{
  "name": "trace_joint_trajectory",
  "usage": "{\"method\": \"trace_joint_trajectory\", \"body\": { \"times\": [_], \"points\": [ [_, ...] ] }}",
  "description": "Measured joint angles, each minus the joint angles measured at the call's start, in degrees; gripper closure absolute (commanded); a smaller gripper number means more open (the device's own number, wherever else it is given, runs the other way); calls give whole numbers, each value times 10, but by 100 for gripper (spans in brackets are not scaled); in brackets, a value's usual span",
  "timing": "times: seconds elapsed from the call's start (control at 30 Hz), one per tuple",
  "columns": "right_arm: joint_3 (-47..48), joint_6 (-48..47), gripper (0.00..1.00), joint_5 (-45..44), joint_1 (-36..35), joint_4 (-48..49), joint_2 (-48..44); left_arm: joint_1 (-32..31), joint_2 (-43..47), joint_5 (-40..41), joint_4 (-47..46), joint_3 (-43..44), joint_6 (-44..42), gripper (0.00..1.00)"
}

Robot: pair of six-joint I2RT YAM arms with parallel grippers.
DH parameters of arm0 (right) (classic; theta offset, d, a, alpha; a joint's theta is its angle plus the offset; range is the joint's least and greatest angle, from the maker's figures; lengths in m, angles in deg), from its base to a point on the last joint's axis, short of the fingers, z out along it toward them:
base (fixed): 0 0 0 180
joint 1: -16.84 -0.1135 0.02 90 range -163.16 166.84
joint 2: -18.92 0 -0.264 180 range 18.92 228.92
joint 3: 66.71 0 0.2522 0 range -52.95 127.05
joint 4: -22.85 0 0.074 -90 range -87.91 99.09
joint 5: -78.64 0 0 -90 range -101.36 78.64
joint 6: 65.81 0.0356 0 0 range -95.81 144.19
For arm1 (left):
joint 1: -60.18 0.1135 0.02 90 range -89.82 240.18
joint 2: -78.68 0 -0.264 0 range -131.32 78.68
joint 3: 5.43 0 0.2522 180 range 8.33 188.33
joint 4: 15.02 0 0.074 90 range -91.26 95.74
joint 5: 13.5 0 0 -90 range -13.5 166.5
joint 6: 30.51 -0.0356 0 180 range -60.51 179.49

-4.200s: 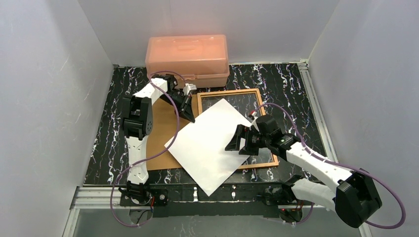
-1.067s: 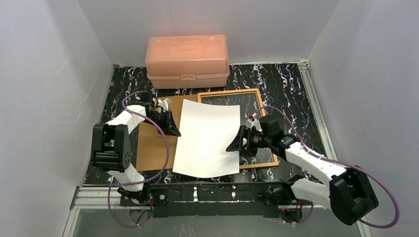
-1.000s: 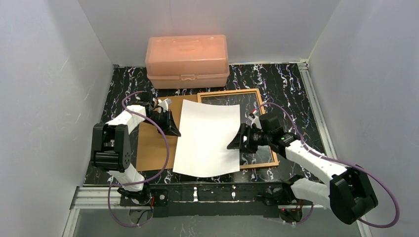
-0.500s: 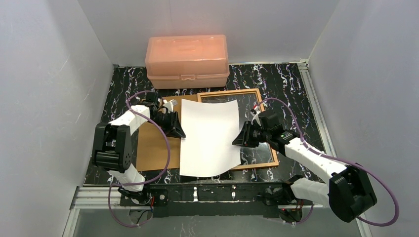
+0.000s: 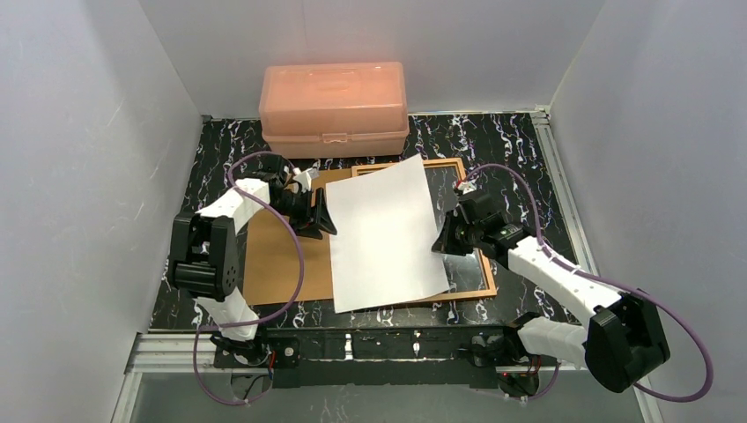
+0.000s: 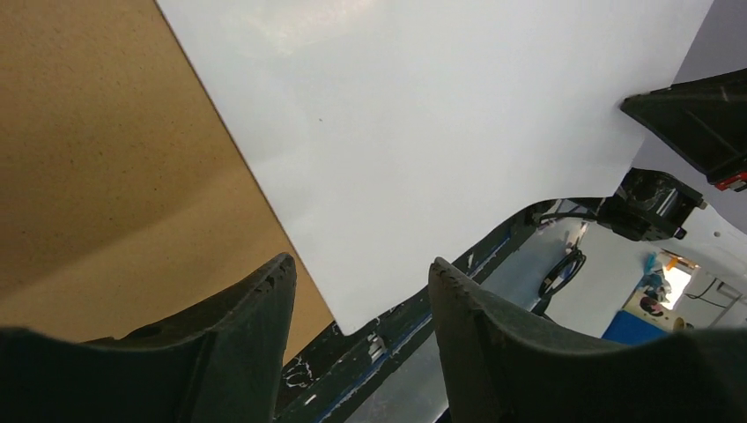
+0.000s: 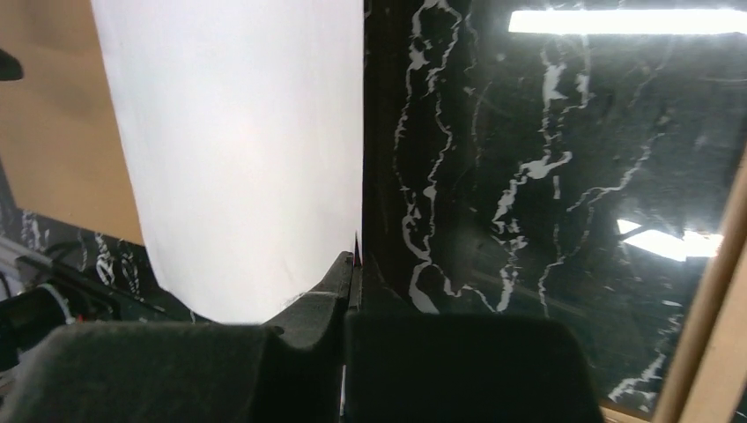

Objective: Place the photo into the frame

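While the photo (image 5: 388, 233) lies with its plain white back up, it covers most of the frame's (image 5: 445, 161) left and middle and reaches over the right edge of the brown backing board (image 5: 282, 260). It sits slightly askew: its far right corner rises past the frame's far border, and its near left corner reaches the near edge of the board. The sheet is gently bowed rather than flat.

The right hand (image 7: 354, 260) is pinched narrowly on the photo's right edge, and in the right wrist view the white sheet runs straight into the line where its two fingers meet. Just beside that grip, dark glass inside the frame reflects a ceiling light, and a strip of orange-brown border shows at the right of that view.

The left hand (image 6: 361, 273) is at the photo's left edge with its fingers spread wide. In the left wrist view the near left corner of the sheet appears between them, over the board, but whether either finger touches the photo cannot be told.

A pink translucent plastic box (image 5: 335, 97) stands at the back of the black marbled tabletop (image 5: 511, 150), apart from the frame.
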Motion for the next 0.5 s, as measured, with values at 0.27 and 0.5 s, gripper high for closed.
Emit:
{"method": "trace_joint_trajectory", "body": {
  "times": [0.27,0.5],
  "points": [
    [52,-54,99,-95,8,-76,-1,0,-24,25,30,57,-24,42],
    [76,-96,99,-143,19,-111,5,0,-26,36,49,82,-39,42]
  ]
}}
